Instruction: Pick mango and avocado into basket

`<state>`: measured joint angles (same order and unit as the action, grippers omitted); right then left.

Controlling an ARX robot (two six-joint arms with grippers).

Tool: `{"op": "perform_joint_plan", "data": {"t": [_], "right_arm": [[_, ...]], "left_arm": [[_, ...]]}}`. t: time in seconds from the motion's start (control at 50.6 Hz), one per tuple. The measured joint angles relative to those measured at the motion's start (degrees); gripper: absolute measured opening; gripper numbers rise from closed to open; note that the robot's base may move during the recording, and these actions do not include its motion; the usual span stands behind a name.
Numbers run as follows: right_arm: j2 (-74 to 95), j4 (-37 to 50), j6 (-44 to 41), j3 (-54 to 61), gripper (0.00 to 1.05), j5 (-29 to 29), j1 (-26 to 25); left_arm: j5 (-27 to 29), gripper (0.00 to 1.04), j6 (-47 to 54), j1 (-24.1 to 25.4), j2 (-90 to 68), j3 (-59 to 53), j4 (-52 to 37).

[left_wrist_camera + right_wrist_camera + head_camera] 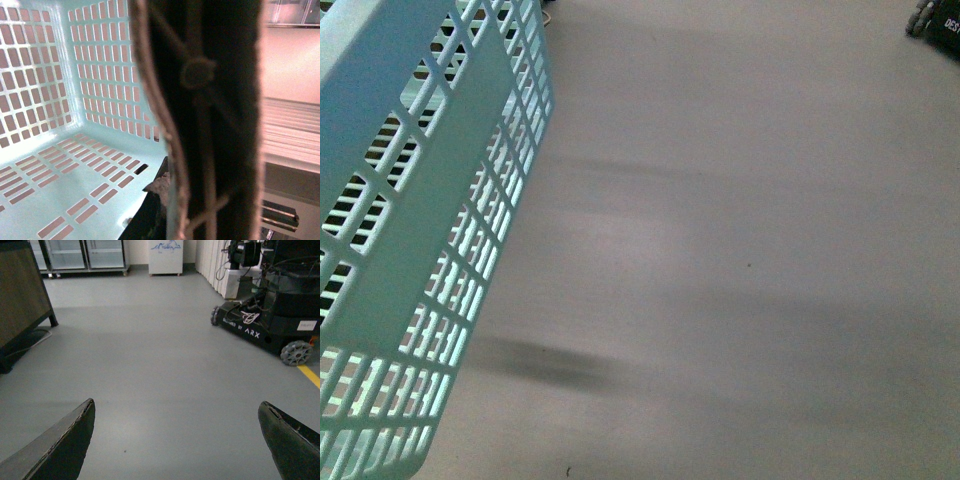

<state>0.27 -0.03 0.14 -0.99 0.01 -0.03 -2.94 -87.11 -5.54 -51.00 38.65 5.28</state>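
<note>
While the right jaws gape, the tilted basket point(430, 200) seems off the floor point(740, 250).

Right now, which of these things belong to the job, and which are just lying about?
For the job: pale turquoise slotted plastic basket; open right tool. No mango or avocado shows.
Just lying about: black wheeled robot base marked ARX; brown wooden cabinet; glass-door fridges; white unit.

The basket point(410, 250), left in the front view, is smooth, faintly glossy plastic. The floor point(740, 250) is smooth with a dull sheen. The cabinet point(20, 295), upper left in the right wrist view, looks like matt wood.
</note>
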Motion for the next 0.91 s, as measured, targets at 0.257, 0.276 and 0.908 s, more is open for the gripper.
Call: {"op": "perform_joint_plan", "data": {"t": [0.257,0.276,0.908], "right_arm": [[0.0,0.0,0.0,0.0,0.96,0.0,0.0],[0.0,0.0,0.0,0.0,0.96,0.0,0.0],[0.0,0.0,0.0,0.0,0.96,0.0,0.0]], "left_arm": [[0.0,0.05,0.0,0.0,0.0,0.0,0.0],[0.0,0.05,0.0,0.0,0.0,0.0,0.0],[0.0,0.05,0.0,0.0,0.0,0.0,0.0]]}}
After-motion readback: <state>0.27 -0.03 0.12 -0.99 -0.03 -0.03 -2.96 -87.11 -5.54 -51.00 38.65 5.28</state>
